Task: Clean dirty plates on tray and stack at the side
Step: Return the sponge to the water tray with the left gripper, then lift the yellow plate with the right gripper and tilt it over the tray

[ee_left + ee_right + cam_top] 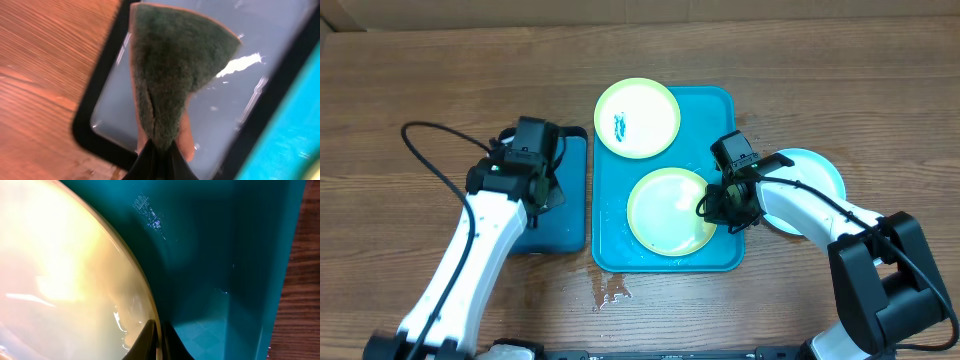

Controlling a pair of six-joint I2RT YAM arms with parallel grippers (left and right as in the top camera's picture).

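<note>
The teal tray [715, 110] holds two lime-rimmed plates. The far plate [637, 118] has a teal smear. The near plate [665, 212] looks wet and clean. My right gripper [715, 208] is shut on the near plate's right rim; the right wrist view shows the jaws [157, 335] pinching the plate edge [65, 270] over the tray floor [225, 255]. A third plate [820, 172] lies on the table right of the tray, partly hidden by my right arm. My left gripper [545, 190] is shut on a green scouring sponge [170, 65], jaws [160, 157] clamping its lower end.
A smaller black-rimmed blue tray [570, 215] sits left of the teal tray, under the sponge; it also shows in the left wrist view [100, 125]. Water drops [612, 292] lie on the wooden table in front of the teal tray.
</note>
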